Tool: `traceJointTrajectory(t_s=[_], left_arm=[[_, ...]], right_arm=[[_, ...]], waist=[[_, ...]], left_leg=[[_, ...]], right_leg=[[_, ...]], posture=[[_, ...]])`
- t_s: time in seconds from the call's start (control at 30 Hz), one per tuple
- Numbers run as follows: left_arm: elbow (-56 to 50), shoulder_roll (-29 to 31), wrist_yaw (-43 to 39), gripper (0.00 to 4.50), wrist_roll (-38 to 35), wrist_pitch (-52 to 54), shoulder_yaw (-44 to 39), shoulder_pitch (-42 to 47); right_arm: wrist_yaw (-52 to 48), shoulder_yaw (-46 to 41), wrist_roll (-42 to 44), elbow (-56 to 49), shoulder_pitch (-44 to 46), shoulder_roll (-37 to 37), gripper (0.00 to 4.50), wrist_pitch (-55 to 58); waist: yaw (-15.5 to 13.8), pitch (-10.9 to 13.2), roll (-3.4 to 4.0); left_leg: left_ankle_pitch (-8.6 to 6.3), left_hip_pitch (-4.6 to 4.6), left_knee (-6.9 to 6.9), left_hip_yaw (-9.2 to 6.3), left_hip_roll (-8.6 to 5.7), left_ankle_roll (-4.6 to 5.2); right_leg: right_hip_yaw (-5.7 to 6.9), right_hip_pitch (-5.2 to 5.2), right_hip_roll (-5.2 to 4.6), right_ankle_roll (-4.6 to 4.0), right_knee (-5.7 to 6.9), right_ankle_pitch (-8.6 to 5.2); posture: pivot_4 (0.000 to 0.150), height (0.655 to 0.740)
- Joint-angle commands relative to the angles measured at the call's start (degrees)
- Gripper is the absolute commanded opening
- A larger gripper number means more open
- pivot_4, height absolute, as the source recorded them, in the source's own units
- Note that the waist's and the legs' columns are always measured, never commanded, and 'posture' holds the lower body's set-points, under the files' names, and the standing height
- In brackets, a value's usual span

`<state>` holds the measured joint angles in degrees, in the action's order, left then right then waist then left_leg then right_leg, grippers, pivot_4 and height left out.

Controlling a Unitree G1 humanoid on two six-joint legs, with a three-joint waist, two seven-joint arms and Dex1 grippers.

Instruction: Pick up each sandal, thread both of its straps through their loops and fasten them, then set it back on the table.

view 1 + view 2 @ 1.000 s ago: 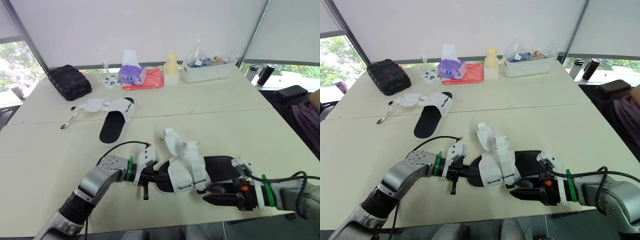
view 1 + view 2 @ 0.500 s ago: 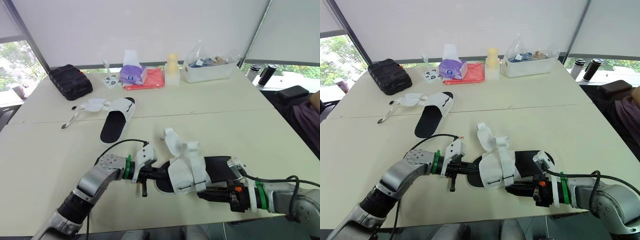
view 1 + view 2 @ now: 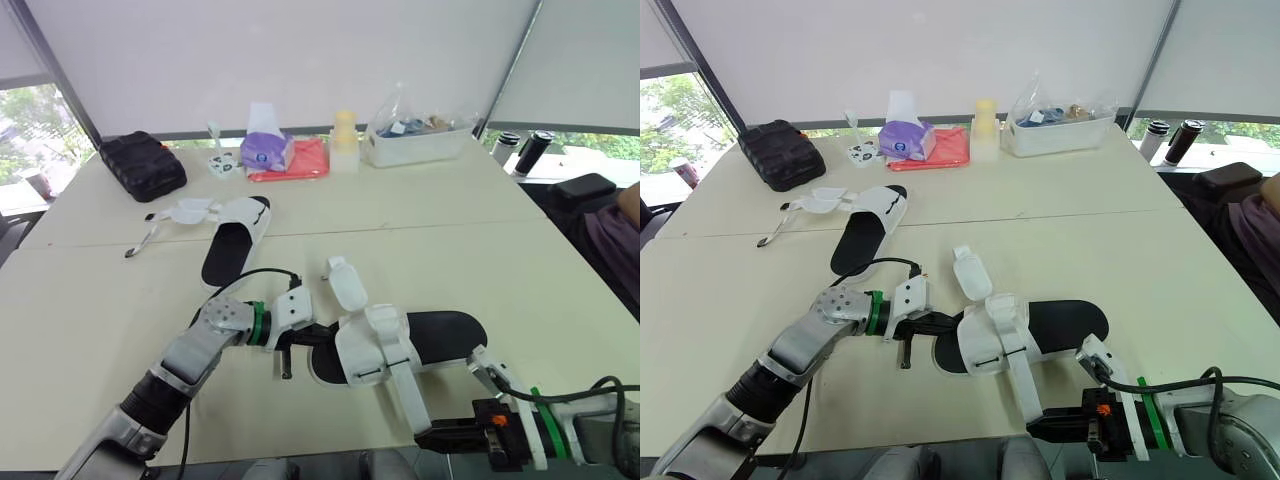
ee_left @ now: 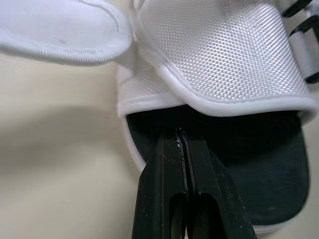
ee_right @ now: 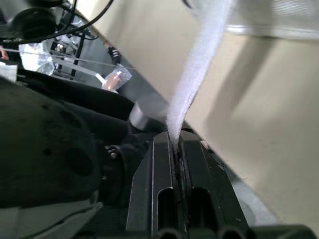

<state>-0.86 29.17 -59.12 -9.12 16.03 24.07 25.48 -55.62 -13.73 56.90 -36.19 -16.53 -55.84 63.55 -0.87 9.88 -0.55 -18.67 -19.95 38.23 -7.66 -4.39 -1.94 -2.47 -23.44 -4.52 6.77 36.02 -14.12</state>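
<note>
White strap (image 3: 404, 388) sits pinched in my right hand (image 3: 425, 437), stretched from the sandal (image 3: 440, 335) on the table (image 3: 100, 300) just ahead; my left hand (image 3: 312, 337), closed tight, touches its toe.

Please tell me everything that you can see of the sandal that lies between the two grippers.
The near sandal lies flat on the table, sole down. It has a black footbed and a white upper that looks woven. One strap is stretched straight toward the table's near edge, its end pinched by the shut right gripper. The other strap lies open toward the far side. The shut left gripper reaches into the toe opening, over the footbed.
</note>
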Motion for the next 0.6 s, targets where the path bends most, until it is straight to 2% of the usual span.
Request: traceJointTrajectory(t_s=[0.03,0.2,0.43,0.6], left_arm=[[4.93,1.2,1.0,0.0,5.21,-0.86,1.62,-0.35],[6.09,1.05,0.67,0.0,5.9,-2.39,1.69,0.13],[7.64,0.62,0.61,0.0,6.5,-3.82,2.12,1.06],[10.02,0.09,1.35,0.0,7.65,-5.3,2.07,2.43]], right_arm=[[-1.45,-4.35,4.08,-3.43,-1.06,-2.14,0.03,0.63],[-2.29,-10.9,8.68,-5.82,-4.22,-4.66,0.03,2.24],[-4.1,-15.06,7.34,-12.34,-14.58,-5.78,0.03,0.81],[-4.83,-19.74,13.15,-13.91,-14.95,-6.29,0.03,0.69]], waist=[[0.03,-0.01,-0.02],[-0.07,-0.05,-0.07],[-0.06,-0.14,-0.17],[-0.11,-0.15,-0.16]], left_leg=[[0.0,0.04,0.0,0.0,0.0,0.0],[0.0,0.17,0.0,-0.02,0.0,0.01],[-0.01,0.29,0.0,-0.02,0.0,0.02],[-0.02,0.5,-0.01,-0.11,0.04,0.03]], right_leg=[[0.0,0.04,0.0,0.01,-0.02,0.0],[0.01,0.19,-0.01,0.02,-0.03,-0.01],[0.01,0.34,-0.03,0.06,-0.08,-0.03],[0.08,0.69,-0.01,0.28,-0.29,-0.17]], posture=[[0.15,0.74],[0.15,0.74],[0.15,0.74],[0.15,0.74]])
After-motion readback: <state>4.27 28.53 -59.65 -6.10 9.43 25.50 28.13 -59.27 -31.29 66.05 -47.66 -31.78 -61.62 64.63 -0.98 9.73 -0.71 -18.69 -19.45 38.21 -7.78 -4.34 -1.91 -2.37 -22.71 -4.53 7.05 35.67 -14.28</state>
